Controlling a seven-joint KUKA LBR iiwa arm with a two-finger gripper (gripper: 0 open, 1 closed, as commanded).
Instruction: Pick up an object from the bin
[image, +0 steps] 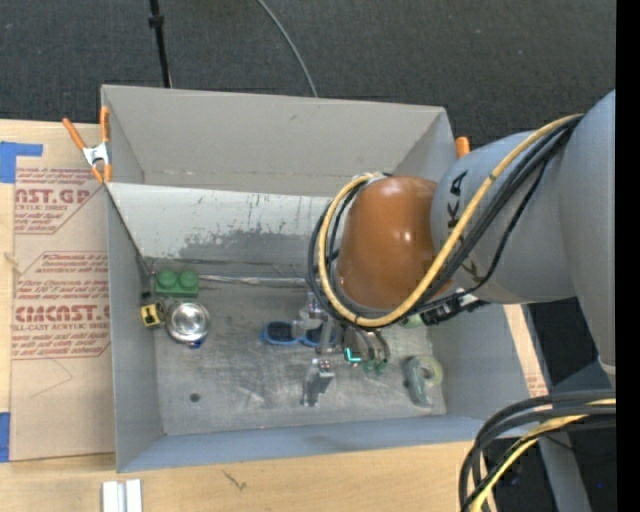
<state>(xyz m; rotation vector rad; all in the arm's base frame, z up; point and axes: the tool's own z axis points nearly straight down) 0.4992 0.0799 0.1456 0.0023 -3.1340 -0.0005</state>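
My gripper hangs low over the bin floor, right of centre and near the front wall. Just up and left of it lies a small blue object, close beside the gripper but apart from its tip. A small green piece lies just to the gripper's right, partly under the wrist. Further right, a grey-green ring-shaped object rests by the bin's right wall.
At the bin's left side sit a green two-stud brick, a shiny silver round object and a small yellow piece. The arm's orange cover and cables hang over the bin's right middle.
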